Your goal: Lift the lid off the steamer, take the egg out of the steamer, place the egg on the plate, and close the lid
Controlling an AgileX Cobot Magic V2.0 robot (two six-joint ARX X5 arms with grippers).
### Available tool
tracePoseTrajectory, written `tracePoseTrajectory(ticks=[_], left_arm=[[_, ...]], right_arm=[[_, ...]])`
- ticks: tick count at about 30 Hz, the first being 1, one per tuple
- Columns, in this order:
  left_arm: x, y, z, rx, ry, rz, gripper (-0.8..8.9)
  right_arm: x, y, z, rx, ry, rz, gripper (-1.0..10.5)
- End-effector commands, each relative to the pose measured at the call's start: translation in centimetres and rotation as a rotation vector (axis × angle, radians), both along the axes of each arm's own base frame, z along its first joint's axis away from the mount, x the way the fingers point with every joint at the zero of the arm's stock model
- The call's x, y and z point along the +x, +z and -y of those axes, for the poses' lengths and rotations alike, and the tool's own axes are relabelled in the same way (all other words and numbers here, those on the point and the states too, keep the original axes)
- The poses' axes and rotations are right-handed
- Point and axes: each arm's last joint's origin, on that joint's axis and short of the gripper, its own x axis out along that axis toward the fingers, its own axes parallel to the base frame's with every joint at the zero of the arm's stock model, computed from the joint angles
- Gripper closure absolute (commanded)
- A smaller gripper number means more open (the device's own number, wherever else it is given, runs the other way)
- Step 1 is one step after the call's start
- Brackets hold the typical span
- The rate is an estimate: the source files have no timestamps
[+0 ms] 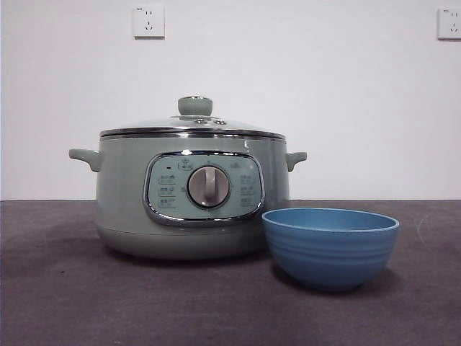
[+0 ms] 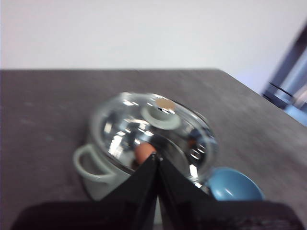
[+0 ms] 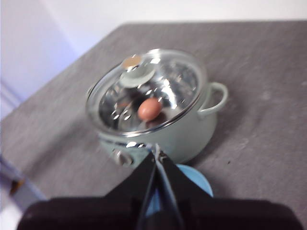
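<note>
Left claw (image 2: 157, 160) pressed together, hovering short of steamer (image 1: 191, 194). Right claw (image 3: 157, 154) likewise pressed together, short of it too. Lid (image 1: 193, 127) seated on steamer, egg (image 3: 149, 109) inside. Plate (image 1: 330, 246) just right of steamer on grey surface (image 1: 65, 295).

I judge this a bare test room: plain white wall (image 1: 302, 86), 2 wall sockets (image 1: 148, 21), and a grey cloth-covered table (image 1: 86, 288).

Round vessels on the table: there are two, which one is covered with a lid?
The steamer, the wide pale green pot with the dial, is covered by the glass lid. The smaller blue plate beside it, really a deep bowl, stands open.
</note>
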Motion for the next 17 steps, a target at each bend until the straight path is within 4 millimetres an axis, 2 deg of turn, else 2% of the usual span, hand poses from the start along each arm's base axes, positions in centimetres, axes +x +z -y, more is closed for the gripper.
tracePoseTrajectory(ticks=[1,11,12,14,15,16,17], left_arm=[[0.4,0.1,0.1,0.021,-0.060,-0.014,8.21],[0.6,-0.2,0.2,0.016,-0.098,-0.056,8.02],[0.6,-0.1,0.2,0.016,-0.098,-0.054,7.52],[0.6,-0.2,0.2,0.012,-0.097,-0.057,5.31],[0.6,-0.2,0.2,0.010,-0.095,-0.059,3.61],[0.6,-0.2,0.2,0.010,-0.096,-0.059,2.73],[0.6,-0.2,0.2,0.010,-0.096,-0.059,2.49]], right_arm=[[0.5,1.0,-0.4,-0.079,0.077,0.005,9.6],[1.2,1.2,-1.5,-0.137,0.166,-0.062,9.4],[1.2,1.2,-1.5,-0.137,0.165,-0.063,9.3],[1.2,1.2,-1.5,-0.136,0.164,-0.064,8.0],[1.2,1.2,-1.5,-0.132,0.159,-0.070,6.6],[1.2,1.1,-1.5,-0.129,0.153,-0.076,5.5],[1.2,1.1,-1.5,-0.127,0.152,-0.078,4.4]])
